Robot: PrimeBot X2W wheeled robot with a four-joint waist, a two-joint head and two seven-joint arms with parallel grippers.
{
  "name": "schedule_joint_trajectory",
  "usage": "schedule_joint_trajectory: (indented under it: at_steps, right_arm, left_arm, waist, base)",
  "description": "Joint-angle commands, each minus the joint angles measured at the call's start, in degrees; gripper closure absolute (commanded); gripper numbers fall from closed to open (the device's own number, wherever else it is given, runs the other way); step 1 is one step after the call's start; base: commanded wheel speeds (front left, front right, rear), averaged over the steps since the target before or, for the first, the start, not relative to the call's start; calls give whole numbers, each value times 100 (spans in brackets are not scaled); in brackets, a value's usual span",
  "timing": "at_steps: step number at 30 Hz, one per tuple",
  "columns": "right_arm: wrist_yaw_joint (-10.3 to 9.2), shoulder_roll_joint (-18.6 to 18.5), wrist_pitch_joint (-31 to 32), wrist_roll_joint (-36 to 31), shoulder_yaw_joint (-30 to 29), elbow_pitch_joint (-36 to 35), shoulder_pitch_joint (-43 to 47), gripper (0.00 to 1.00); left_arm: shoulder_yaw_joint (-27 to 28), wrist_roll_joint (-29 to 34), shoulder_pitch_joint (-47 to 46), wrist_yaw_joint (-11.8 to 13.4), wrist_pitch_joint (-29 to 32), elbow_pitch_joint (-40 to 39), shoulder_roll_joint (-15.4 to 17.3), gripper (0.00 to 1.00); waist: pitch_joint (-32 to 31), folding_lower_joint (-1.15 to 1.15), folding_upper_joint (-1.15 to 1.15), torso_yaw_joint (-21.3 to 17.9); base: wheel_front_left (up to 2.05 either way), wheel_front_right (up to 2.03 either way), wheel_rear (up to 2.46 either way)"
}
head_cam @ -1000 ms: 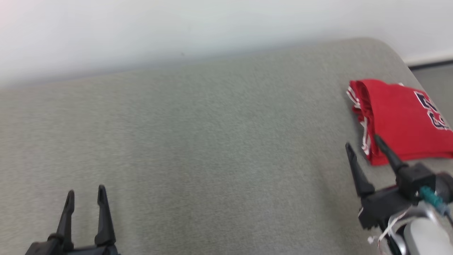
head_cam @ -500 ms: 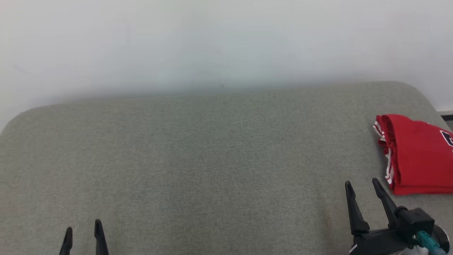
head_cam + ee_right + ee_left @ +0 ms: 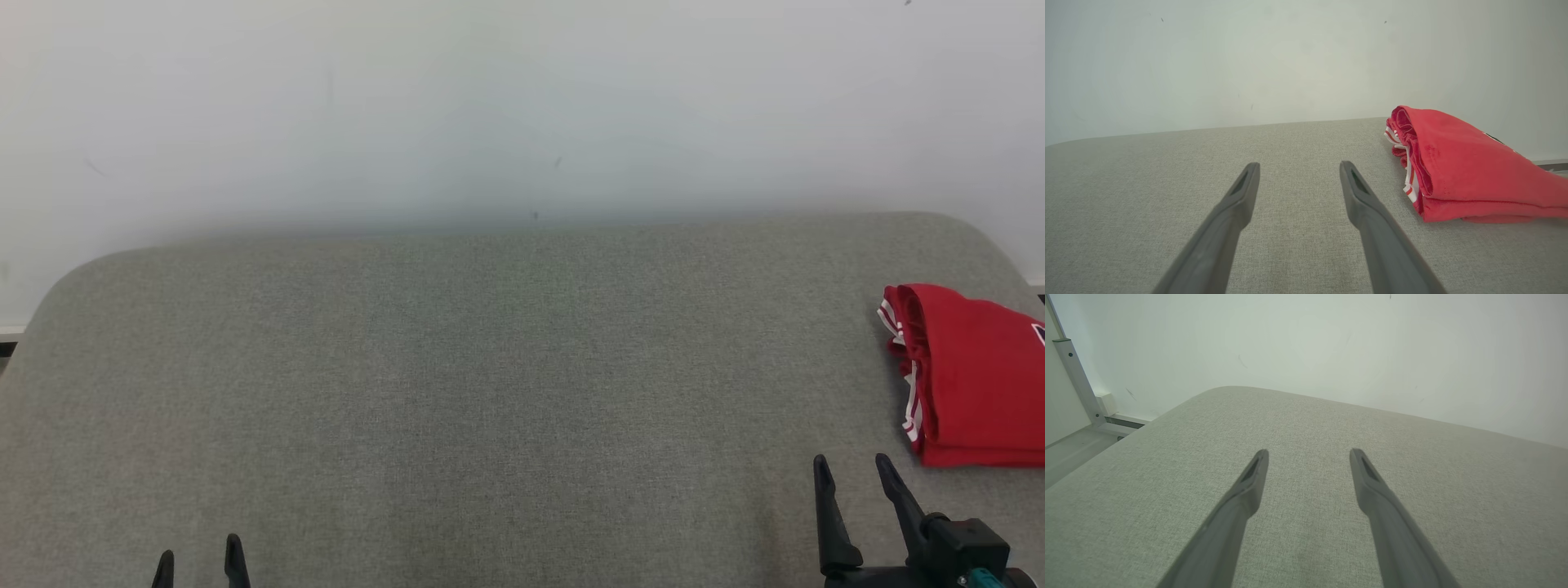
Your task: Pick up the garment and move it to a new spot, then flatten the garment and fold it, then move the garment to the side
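Garment: the red garment (image 3: 971, 376) lies folded in a compact stack at the far right end of the grey worktop (image 3: 490, 367). The right edge of the head view cuts it off.
Garment contact: it rests on the worktop and neither pincer touches it.
Right pincer: the right pincer (image 3: 851, 462) has its jaws spread wide and holds nothing. Its tips point up the head view, near the garment's front left corner but apart from it.
Left pincer: the left pincer (image 3: 200, 549) is also spread wide and empty. It sits low at the left over bare worktop, well apart from the garment.
Step in hand: judged from the layout, the fold is made and the garment is set to the side, so the last step appears complete.
Next move: no new grasp appears necessary. If the placement needs correction, the right pincer is the nearer tool. It should approach from the folded left edge and close on all layers, so that the stack does not open.
Right wrist view: this view gives the stacked layers from the side, with white-and-red trim at the folded edge and the height of the pile.
Head view: this view relates both pincers to the garment and to the plain wall (image 3: 490, 106) behind.
Left wrist view: this view adds the worktop's rounded left corner, a metal post (image 3: 1075, 381) and the floor (image 3: 1069, 449).
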Motion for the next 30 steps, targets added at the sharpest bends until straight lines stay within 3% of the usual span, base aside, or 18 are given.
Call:
schedule_joint_trajectory:
  at_steps: [1, 27, 28, 30]
  right_arm:
    - [0, 30, -29, -16, 15, 9, 7, 0]
    - [1, 27, -81, 32, 342, 193, -197, 0]
    - [0, 39, -53, 4, 342, 192, -149, 100]
    - [0, 56, -40, 10, 340, 280, -105, 100]
  left_arm:
    - [21, 45, 42, -14, -15, 3, -8, 0]
    - [-35, 142, -78, -20, -15, -33, -8, 0]
    - [-46, 91, -42, -23, 0, -29, 0, 100]
    - [-49, 73, -16, -25, 8, 63, -12, 100]
  waist:
    - [15, 0, 0, -18]
    - [39, 0, 0, -47]
    - [42, 0, 0, -43]
    - [39, 0, 0, -46]
  base:
    - [0, 0, 0]
    - [0, 0, 0]
    - [0, 0, 0]
    - [0, 0, 0]
